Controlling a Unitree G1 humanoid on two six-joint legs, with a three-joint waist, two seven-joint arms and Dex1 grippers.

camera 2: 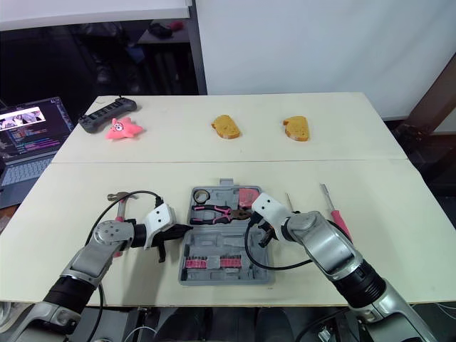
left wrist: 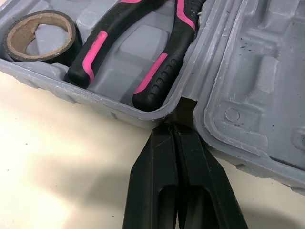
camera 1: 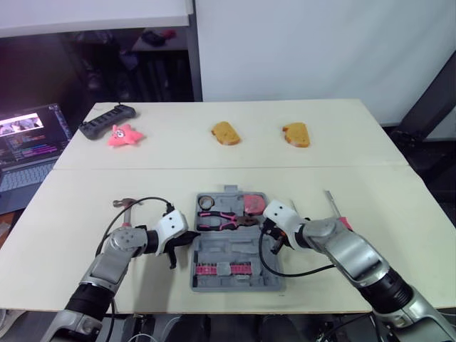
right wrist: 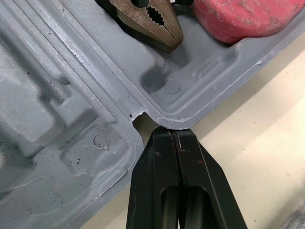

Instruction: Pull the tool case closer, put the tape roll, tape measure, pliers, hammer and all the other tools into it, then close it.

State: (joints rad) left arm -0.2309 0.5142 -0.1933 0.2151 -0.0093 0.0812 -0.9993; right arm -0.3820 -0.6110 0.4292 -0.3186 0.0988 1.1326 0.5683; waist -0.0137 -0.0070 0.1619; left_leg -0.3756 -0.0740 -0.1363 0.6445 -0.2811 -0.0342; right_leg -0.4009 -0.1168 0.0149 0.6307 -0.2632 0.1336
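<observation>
Hammer (camera 1: 122, 204) lies just left of L claw (left wrist: 174, 129), clenched empty w/ tips touching the edge of the open case (camera 1: 239, 251) holding tape roll (left wrist: 40, 36), pliers (camera 1: 221, 221) & tape measure (right wrist: 243, 16), R claw (right wrist: 176, 136) clenched empty at the opposite edge, screwdriver (camera 2: 333, 210) near its right.

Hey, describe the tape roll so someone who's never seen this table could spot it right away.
On the near cream table, find the open grey tool case. In its far half, the tape roll lies flat in the left corner, beside the pink-and-black pliers. It is the only ring: black outside, brown cardboard core.
</observation>
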